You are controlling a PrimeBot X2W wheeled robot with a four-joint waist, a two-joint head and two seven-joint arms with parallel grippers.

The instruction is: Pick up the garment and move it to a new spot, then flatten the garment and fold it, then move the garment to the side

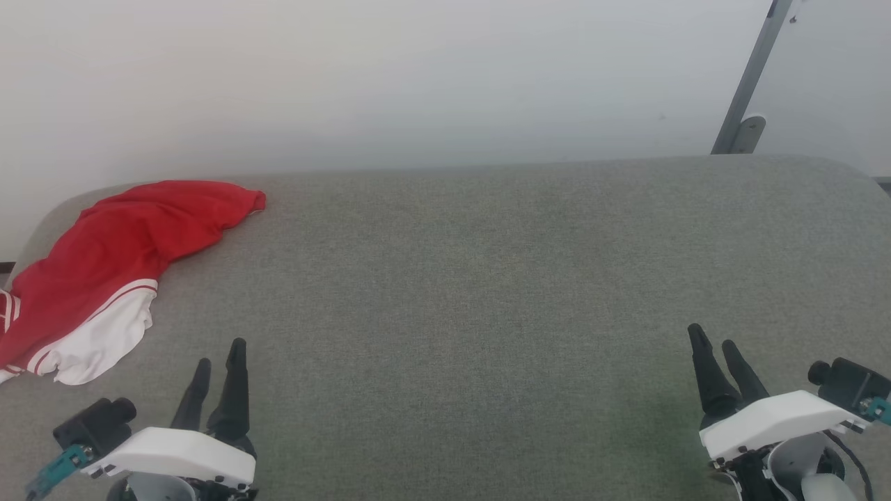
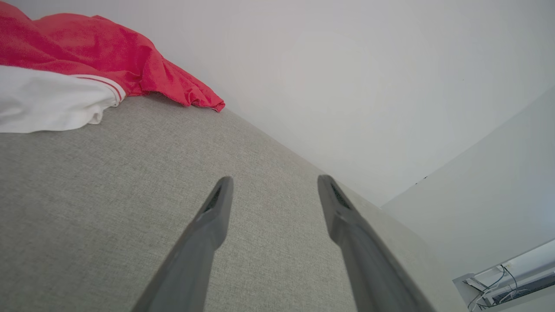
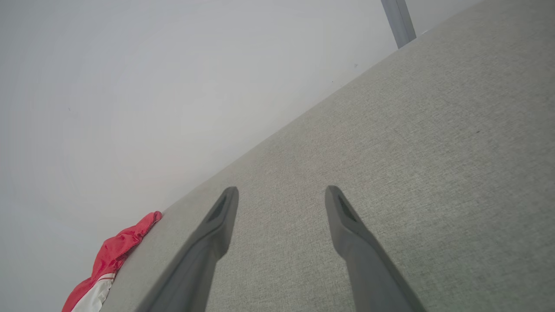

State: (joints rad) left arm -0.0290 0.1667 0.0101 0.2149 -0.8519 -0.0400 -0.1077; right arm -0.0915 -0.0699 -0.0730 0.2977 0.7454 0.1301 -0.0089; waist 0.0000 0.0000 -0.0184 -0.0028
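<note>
So the garment is bunched up in a heap at the far-left corner of the grey fabric surface, pretty much against the surface's back edge where the pale wall starts. It's mostly bright red, crumpled, not spread flat at all. One white sleeve with the thin red stripe trim flops out on the side of the heap closer to the surface's near edge, and part of the shirt runs over the surface's left edge.

The left gripper hangs over the near-left part of the surface, fingers spread apart with nothing between them. It's near the white sleeve but not touching it; there's a strip of bare grey fabric in between. In the left wrist view you can see both fingers well apart, with just the surface under them.

The right gripper is over the near-right part of the surface, well apart from the shirt, also spread wide and carrying nothing.

The middle of the surface is plain grey weave. Behind the surface's far-right corner a grey metal post leans up along the wall.
</note>
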